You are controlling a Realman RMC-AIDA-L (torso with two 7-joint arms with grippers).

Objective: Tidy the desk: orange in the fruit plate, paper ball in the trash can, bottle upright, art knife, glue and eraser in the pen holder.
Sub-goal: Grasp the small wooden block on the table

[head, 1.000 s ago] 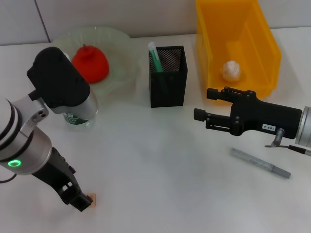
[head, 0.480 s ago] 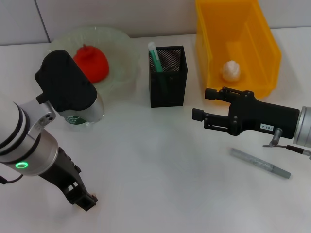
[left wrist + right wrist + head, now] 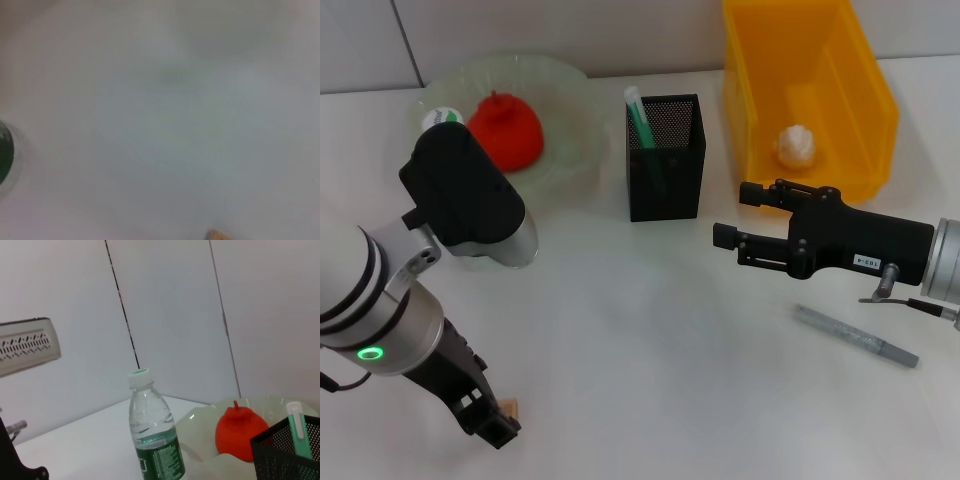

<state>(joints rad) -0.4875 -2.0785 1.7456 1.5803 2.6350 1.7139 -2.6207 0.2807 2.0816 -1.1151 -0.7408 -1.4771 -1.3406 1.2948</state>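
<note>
At the near left, the left gripper (image 3: 492, 425) sits low over a small tan eraser (image 3: 511, 408); I cannot tell how its jaws stand. A misjudged descent could nudge the eraser away. The clear plastic bottle (image 3: 152, 430), its green label unreadable, stands upright just beside the pale green glass fruit plate (image 3: 572, 120) holding the orange (image 3: 506, 130). The black mesh pen holder (image 3: 665, 160) holds a green glue stick (image 3: 640, 115). The right gripper (image 3: 732, 215) hovers with jaws spread, beside the yellow bin (image 3: 860, 90) containing the paper ball (image 3: 796, 145). The grey art knife (image 3: 856, 336) lies at the near right.
</note>
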